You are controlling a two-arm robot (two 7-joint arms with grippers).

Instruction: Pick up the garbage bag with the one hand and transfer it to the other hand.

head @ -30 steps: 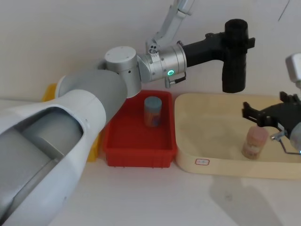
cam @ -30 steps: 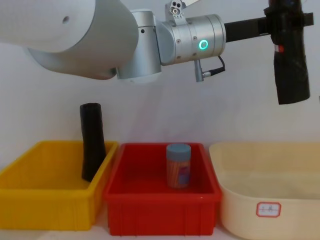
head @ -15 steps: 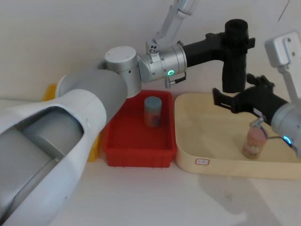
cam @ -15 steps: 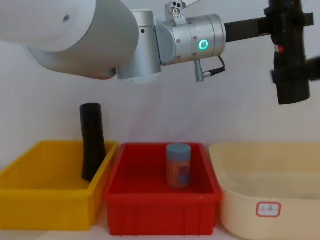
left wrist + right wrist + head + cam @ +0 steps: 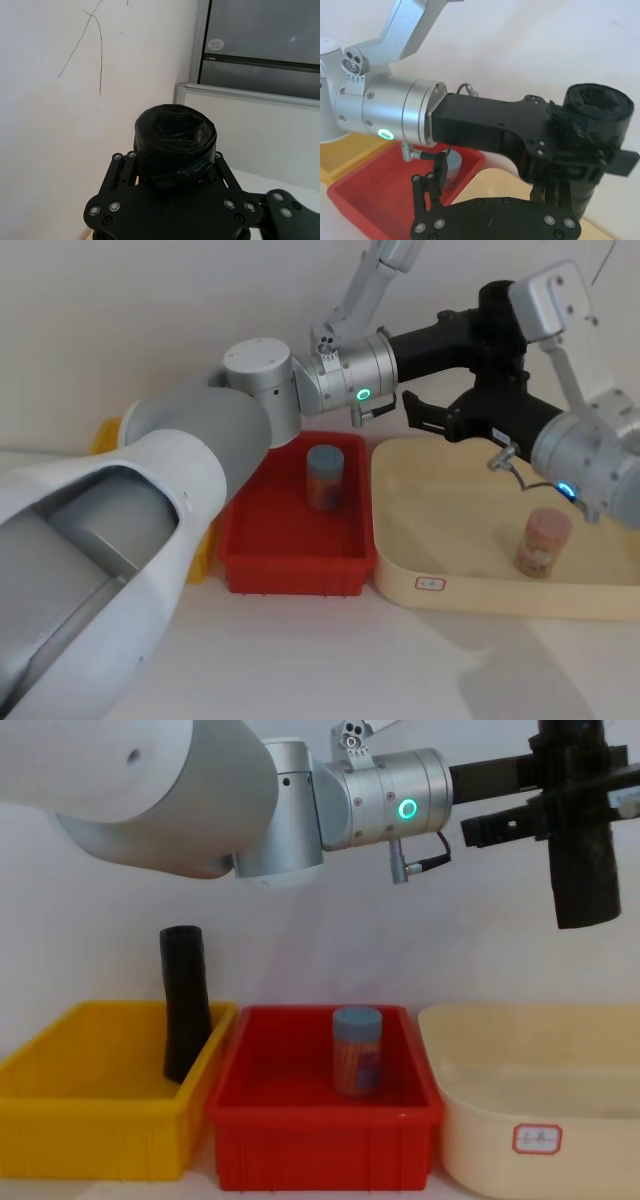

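Black garbage bag [image 5: 585,870] upright, high above the cream tray [image 5: 400,580] | left gripper [image 5: 578,766], green ring, clamped on its upper part | right gripper [image 5: 422,413], blue ring, fingers spread at the bag's middle, contact unclear

1. Garbage bag [image 5: 585,860]: black, tightly rolled cylinder with a glossy wrapped top, hanging upright in mid-air, clamped near its upper end.
2. One hand [image 5: 497,328], slim and black on the green-ringed silver arm: stretched out level from the left, fingers [image 5: 619,163] closed around the Garbage bag's upper part.
3. Other hand [image 5: 445,412], black, on the blue-ringed arm: reaching in from the right, fingers spread apart, level with the Garbage bag's middle and just beside it; unclear whether the roll sits between them.
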